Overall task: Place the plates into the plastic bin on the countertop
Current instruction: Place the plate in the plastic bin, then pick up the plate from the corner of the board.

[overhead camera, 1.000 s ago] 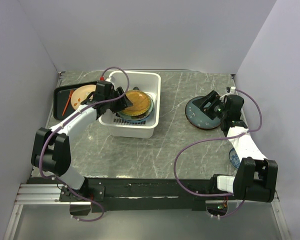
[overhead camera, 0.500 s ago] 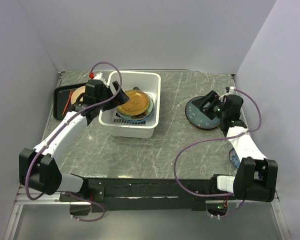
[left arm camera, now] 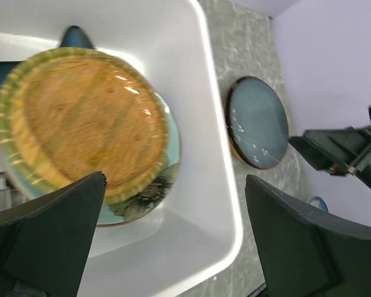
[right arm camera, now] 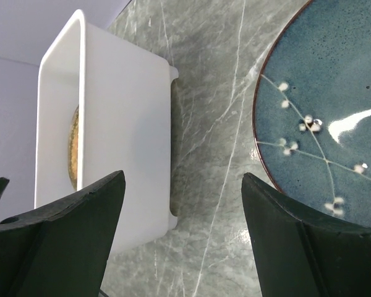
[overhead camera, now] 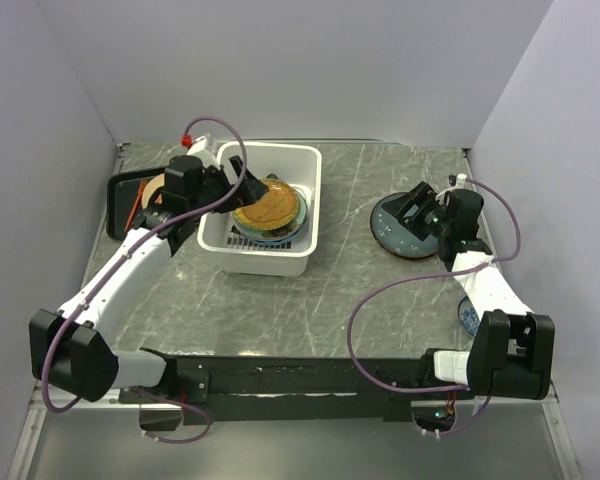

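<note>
The white plastic bin stands on the countertop at the back left. Inside it, a yellow woven-look plate lies on a teal plate, with a blue star-shaped plate's tip showing under them. My left gripper is open and empty, hovering over the bin's left side next to the yellow plate. A large dark teal plate lies flat on the right. My right gripper is open well above its left part, empty; in the right wrist view the plate sits right of the jaws.
A flat black tray at the back left holds a pale orange plate, partly hidden by my left arm. A small blue plate lies at the right edge behind my right arm. Walls close in on three sides.
My left arm has risen almost straight up from the yellow plate, its elbow swinging outward. The plate lies in the bin. The right arm has hardly moved.
</note>
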Robot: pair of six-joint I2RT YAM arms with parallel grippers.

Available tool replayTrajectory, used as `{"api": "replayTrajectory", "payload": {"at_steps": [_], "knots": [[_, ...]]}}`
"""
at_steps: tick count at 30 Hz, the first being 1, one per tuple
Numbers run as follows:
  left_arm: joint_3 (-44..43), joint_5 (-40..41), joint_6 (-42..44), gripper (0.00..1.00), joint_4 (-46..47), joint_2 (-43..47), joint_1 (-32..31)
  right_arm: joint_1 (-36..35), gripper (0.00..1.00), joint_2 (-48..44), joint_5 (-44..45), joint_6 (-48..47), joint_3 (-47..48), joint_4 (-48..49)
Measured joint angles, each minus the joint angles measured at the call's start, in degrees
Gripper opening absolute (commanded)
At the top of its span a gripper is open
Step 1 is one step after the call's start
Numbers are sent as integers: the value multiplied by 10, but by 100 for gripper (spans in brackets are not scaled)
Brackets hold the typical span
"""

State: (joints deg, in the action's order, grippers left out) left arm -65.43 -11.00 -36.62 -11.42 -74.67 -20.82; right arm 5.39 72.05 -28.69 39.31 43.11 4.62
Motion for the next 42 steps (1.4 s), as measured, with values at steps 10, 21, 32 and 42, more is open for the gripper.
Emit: {"api": "replayTrajectory", "payload": {"at_steps": [10, 21, 32, 42], "knots": [[-96, -1, 12, 99, 9, -88, -103, 0, 83, 3, 12, -9, 6, -13], [-198, 3, 11, 98, 7, -187, -178, 6, 81, 16, 28, -14, 9, -25], [-216, 2, 11, 98, -4, -227, -209, 123, 77, 31, 38, -9, -9, -31], [-220, -10, 11, 98, -4, -244, -223, 184, 76, 31, 50, -8, -40, -31]]}}
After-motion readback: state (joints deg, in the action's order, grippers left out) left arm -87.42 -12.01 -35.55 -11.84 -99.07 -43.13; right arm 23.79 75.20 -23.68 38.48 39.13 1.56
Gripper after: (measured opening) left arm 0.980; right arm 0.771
